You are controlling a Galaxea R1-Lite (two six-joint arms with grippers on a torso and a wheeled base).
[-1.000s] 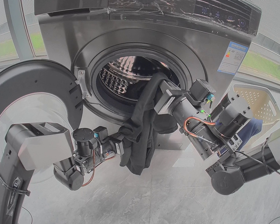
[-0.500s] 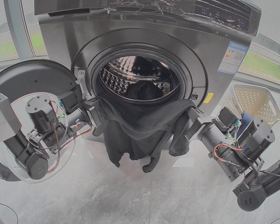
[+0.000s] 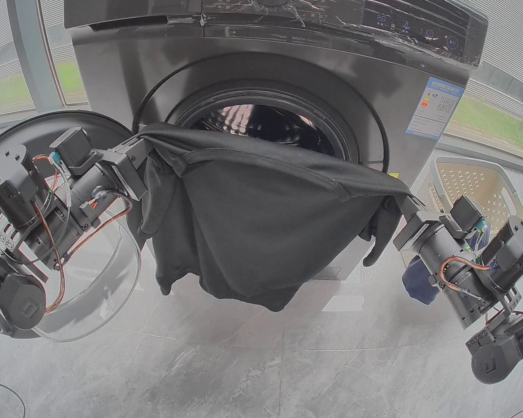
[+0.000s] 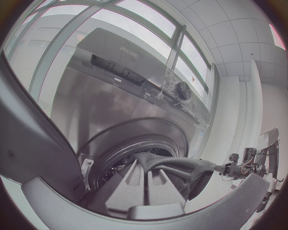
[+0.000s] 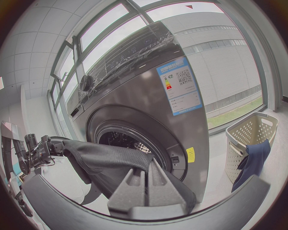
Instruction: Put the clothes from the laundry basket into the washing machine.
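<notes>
Black garment (image 3: 254, 218) now stretched wide mid-frame, covering washing machine (image 3: 121, 72) opening; hung narrower & lower 0.5 s ago. Left pincer (image 3: 137, 150) & right pincer (image 3: 404, 204) each clamped tight on a top corner. Cloth still outside drum (image 3: 265, 120), so loading isn't done.

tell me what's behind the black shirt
The washing machine door opening: only its top rim and a strip of shiny drum show above the shirt. The rest, and anything inside, is covered.

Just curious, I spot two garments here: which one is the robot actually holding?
The black garment, stretched between the left hand and right hand in front of the washing machine. The blue garment hangs over the laundry basket, untouched.
</notes>
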